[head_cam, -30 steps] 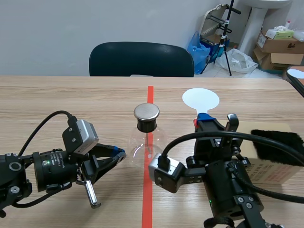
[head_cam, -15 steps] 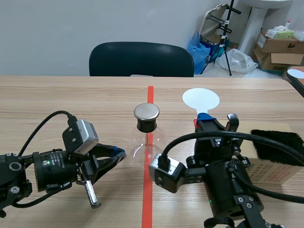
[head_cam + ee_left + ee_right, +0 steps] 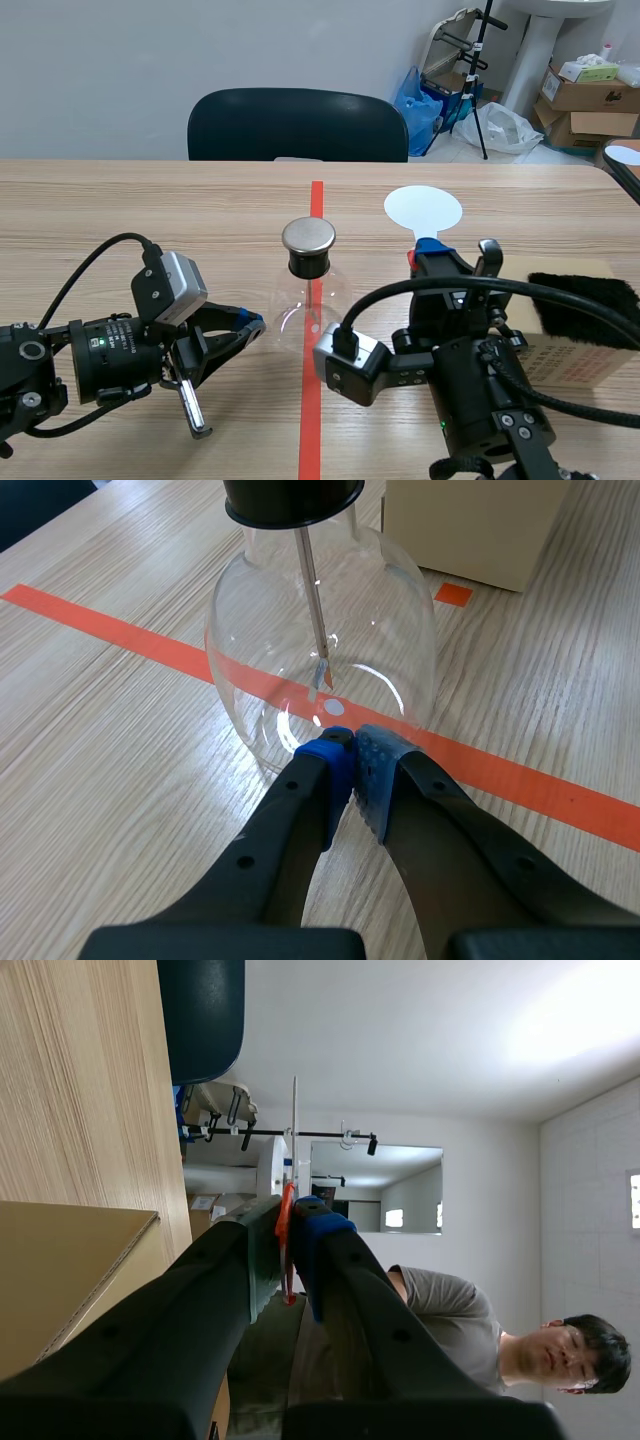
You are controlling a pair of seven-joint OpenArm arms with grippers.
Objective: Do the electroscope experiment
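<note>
Two grippers closed: left gripper [image 3: 255, 322] pinched on nothing, tips just left of the electroscope flask [image 3: 308, 292], centre table on the tape; right gripper [image 3: 425, 250] clamps the white disc paddle [image 3: 423, 209] flat, right of flask. Best, I judge: lower disc slowly onto metal cap [image 3: 308, 236], avoiding the glass

On the desk [image 3: 150, 210] the flask [image 3: 308, 290] stands in the middle; left tool [image 3: 252, 322] just left, disc [image 3: 423, 210] farther right, box [image 3: 590, 362] rightmost.
</note>
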